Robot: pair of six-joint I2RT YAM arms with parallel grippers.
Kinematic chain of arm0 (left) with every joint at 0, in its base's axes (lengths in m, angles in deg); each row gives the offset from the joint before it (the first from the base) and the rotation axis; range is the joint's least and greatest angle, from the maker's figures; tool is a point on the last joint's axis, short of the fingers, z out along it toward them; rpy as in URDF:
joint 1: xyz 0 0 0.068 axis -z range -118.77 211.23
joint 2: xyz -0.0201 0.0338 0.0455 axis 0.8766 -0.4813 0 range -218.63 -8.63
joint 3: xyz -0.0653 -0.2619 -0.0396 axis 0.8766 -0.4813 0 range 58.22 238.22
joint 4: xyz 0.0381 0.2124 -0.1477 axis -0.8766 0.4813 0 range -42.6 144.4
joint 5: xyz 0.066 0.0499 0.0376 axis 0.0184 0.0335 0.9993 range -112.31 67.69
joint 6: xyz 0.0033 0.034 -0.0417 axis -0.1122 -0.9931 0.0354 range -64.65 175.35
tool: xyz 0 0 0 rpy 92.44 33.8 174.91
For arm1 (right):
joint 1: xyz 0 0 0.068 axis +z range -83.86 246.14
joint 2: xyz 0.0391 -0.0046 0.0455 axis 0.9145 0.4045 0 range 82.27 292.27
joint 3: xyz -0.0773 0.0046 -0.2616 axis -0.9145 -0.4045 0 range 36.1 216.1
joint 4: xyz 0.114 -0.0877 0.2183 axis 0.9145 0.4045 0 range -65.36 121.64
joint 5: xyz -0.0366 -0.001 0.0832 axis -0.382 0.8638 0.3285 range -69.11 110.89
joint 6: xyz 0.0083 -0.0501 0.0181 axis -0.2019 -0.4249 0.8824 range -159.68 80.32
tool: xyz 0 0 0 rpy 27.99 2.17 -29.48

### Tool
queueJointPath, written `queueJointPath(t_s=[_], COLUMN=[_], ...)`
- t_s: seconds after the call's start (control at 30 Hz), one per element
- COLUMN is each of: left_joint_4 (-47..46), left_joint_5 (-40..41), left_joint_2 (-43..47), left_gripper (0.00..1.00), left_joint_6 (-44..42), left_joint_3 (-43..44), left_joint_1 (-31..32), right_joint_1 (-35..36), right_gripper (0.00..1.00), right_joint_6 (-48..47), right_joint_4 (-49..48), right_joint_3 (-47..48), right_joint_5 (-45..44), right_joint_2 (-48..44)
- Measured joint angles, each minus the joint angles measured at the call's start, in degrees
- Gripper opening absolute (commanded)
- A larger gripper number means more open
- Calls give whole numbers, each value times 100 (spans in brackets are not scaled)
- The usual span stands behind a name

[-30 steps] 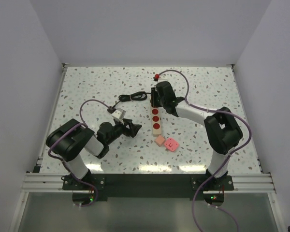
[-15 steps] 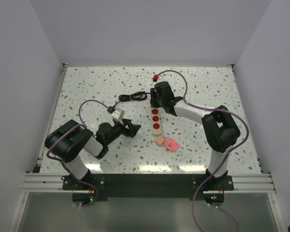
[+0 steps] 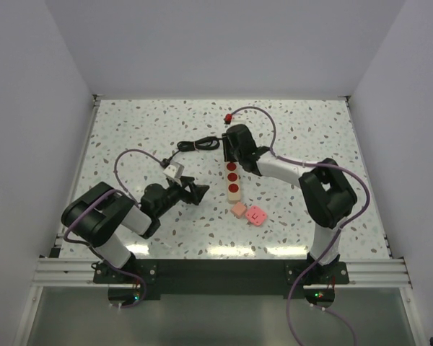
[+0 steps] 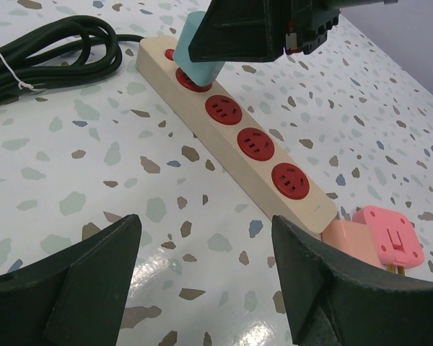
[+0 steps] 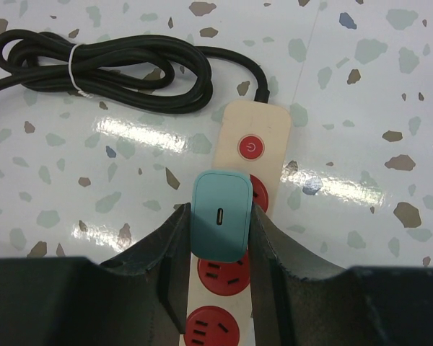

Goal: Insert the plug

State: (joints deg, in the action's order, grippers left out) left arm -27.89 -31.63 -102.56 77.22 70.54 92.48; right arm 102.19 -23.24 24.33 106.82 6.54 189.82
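Observation:
The plug [image 5: 220, 215] is a teal block with a small slot on its face, and my right gripper [image 5: 216, 223] is shut on it. It hangs over the red socket nearest the switch end of the cream power strip [image 5: 251, 122], tilted in the left wrist view [image 4: 197, 61]. Whether its pins have entered the socket is hidden. The strip [image 3: 233, 189] lies at mid-table with my right gripper [image 3: 233, 146] at its far end. My left gripper [image 4: 206, 223] is open and empty, low over the table to the left of the strip [image 4: 231, 137]; in the top view this gripper [image 3: 197, 190] points toward it.
The strip's coiled black cord [image 5: 130, 76] lies left of its far end [image 3: 198, 144]. A pink adapter [image 3: 256, 214] and a peach block [image 3: 238, 209] sit near the strip's near end [image 4: 390, 241]. The small red object [image 3: 230, 116] at the back is the cable connector on my right wrist camera; a white block [image 3: 175, 171] is by the left arm.
My right gripper with the plug has stayed almost in place over the strip's far end. The left gripper has barely moved.

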Motion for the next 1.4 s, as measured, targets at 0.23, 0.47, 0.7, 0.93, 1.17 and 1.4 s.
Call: queueJointPath(t_s=[0.23,0.47,0.7,0.93,1.17,1.4], left_joint_4=[-2,-2,-2,-2,-2,-2], left_joint_5=[0,4,0,-7,-48,-74], left_joint_2=[144,317,428,470,472,577], left_gripper=[78,78,78,78,78,78], left_joint_6=[-4,-31,-42,-39,-39,-39], left_joint_3=[-50,-98,-170,-195,-195,-232], left_joint_1=[-13,-48,-48,-50,-57,-122], right_joint_1=[44,31,26,26,26,26], right_gripper=[0,0,0,0,0,0], right_joint_6=[-22,9,48,94,105,107], right_joint_4=[-52,-243,-487,-706,-675,-601], right_joint_3=[-4,-122,-352,-619,-570,-494], right_joint_5=[-122,-120,-120,-120,-120,-122], right_joint_2=[35,26,-70,-192,-157,-122])
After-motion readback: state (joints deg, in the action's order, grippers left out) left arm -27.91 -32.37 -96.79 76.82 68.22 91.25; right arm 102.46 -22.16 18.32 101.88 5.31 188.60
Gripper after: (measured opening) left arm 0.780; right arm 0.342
